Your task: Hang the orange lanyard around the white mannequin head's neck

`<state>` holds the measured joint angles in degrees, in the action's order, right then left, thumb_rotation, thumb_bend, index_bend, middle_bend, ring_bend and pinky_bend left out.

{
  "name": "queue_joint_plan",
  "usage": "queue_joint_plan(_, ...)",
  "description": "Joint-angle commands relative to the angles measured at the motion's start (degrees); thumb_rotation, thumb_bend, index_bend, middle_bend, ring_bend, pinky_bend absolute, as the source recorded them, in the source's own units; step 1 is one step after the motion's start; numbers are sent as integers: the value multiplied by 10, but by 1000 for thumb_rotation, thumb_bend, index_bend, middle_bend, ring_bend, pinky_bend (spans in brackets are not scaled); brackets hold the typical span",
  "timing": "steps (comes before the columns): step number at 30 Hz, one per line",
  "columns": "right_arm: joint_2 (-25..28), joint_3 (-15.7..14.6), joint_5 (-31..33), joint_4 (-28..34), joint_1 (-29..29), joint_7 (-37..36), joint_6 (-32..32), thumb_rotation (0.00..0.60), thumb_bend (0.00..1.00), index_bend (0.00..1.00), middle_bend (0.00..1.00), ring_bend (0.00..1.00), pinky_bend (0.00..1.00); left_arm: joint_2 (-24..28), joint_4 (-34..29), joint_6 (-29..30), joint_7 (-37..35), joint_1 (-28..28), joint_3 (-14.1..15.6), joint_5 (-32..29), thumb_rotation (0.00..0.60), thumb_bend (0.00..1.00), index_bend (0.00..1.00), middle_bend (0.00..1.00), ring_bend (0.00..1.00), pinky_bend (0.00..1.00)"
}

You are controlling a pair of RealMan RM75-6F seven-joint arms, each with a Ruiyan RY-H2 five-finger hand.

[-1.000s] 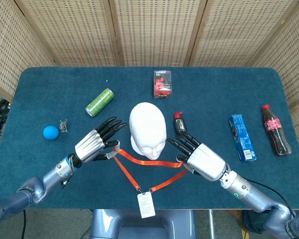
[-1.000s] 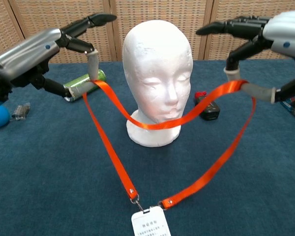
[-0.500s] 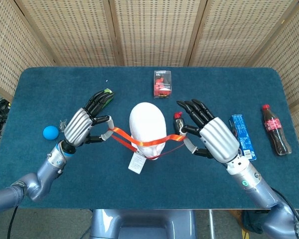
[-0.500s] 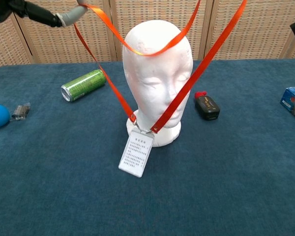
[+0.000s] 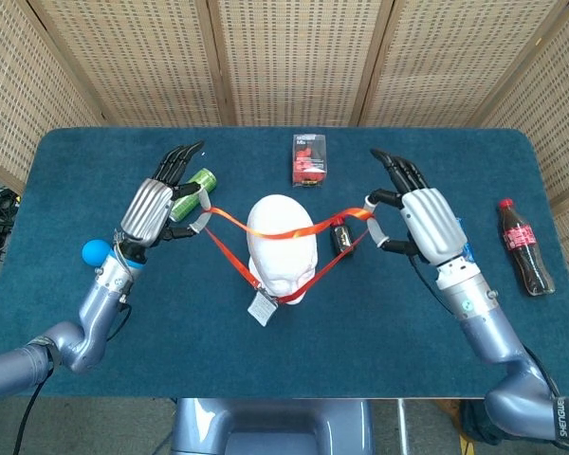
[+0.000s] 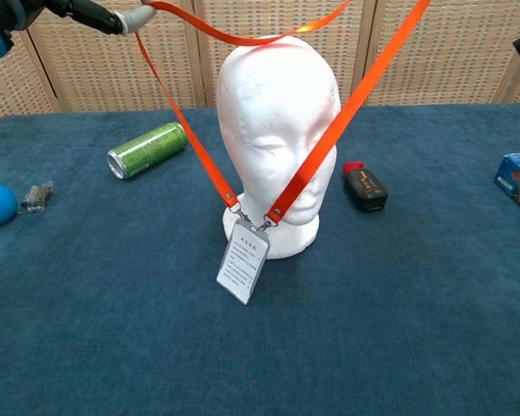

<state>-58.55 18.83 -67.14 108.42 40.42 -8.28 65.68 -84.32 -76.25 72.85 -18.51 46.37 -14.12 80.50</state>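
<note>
Both hands have moved outward and toward the frame top since 0.5 s ago, carrying the loop further back over the crown. Left hand (image 5: 156, 206) pinches the orange lanyard (image 5: 229, 252); in chest view it is cut off at upper left. One lanyard, stretched across the top of the one white mannequin head (image 5: 281, 242), badge (image 6: 243, 267) hanging before its base. Right hand (image 5: 423, 220) pinches the other end; chest view barely shows it.
</note>
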Motion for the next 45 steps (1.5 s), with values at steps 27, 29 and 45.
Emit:
queue_joint_plan(27,-53,13,170,-125,52,164,-48,600,45,0,0,0,0,31,-25,-106,60,-20,-26,-101,573,45,0,0,0,0)
queue_joint_plan(29,-46,9,153,-121,40,158,-38,600,66,0,0,0,0,46,-35,-92,69,-32,-19,-88,572,45,0,0,0,0)
queue_joint_plan(45,22,-88,-11,-109,-91,114,32,600,739,29,776,721,872,207,-185,53,210,-202,71,-53,587,0,0,0,0,0)
